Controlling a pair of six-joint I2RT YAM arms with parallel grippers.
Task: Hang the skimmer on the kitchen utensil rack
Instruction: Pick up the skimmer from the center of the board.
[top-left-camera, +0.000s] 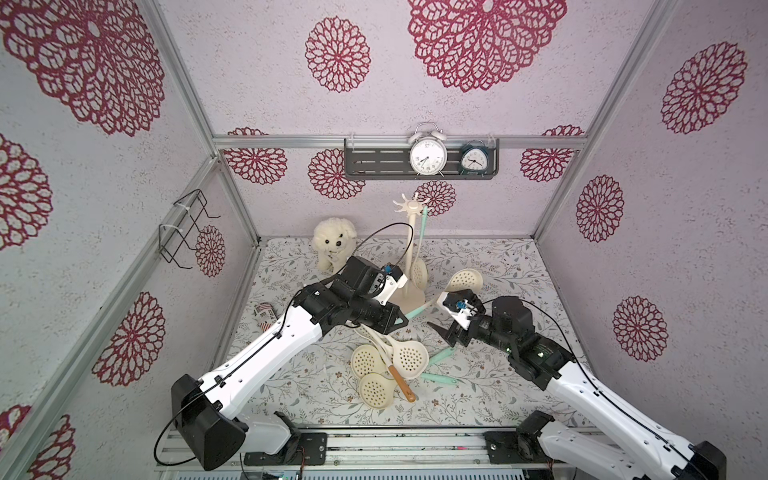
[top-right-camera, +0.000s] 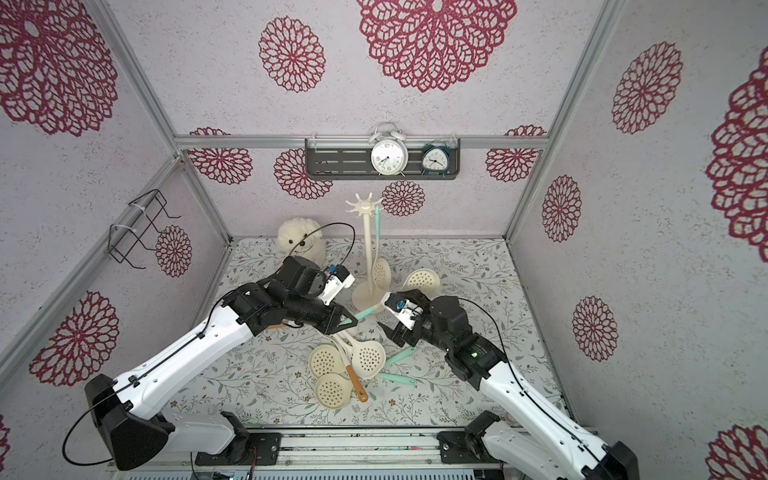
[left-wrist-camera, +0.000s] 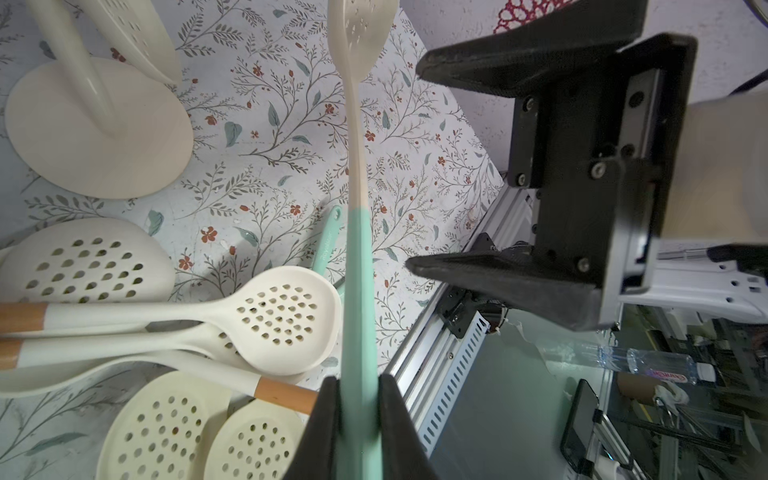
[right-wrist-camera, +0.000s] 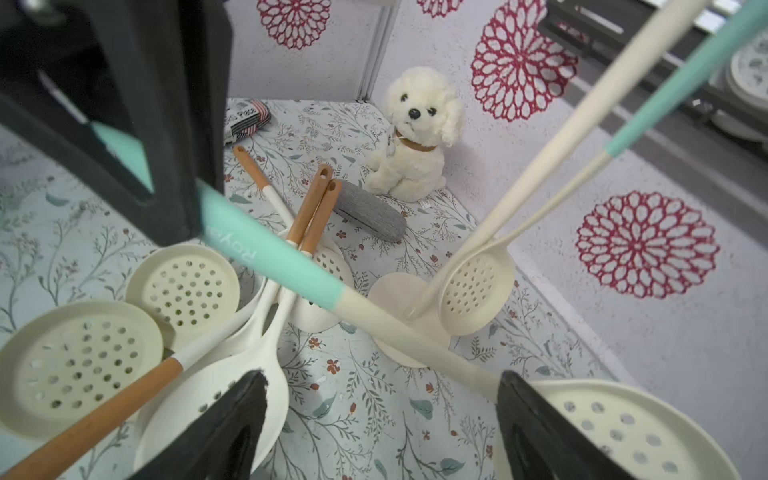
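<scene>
Two parts stay hidden: the left claw (left-wrist-camera: 358, 380), clenched on the skimmer (left-wrist-camera: 356, 124), swallows the end of its mint handle, and the left arm covers an edge of the round base of the kitchen utensil rack (top-left-camera: 411, 245) in both top views. The skimmer is held off the tabletop (top-left-camera: 519, 291), its perforated head just beside that base. The right claw (right-wrist-camera: 380, 374) is released, jaws spread wide; whether a finger touches the shaft is unclear. A second mint-handled skimmer (top-left-camera: 417, 272) hangs from the rack's crown. A pile of skimmers (top-left-camera: 388, 361) lies towards the front, and a plush dog (top-left-camera: 334, 245) sits behind the left arm.
</scene>
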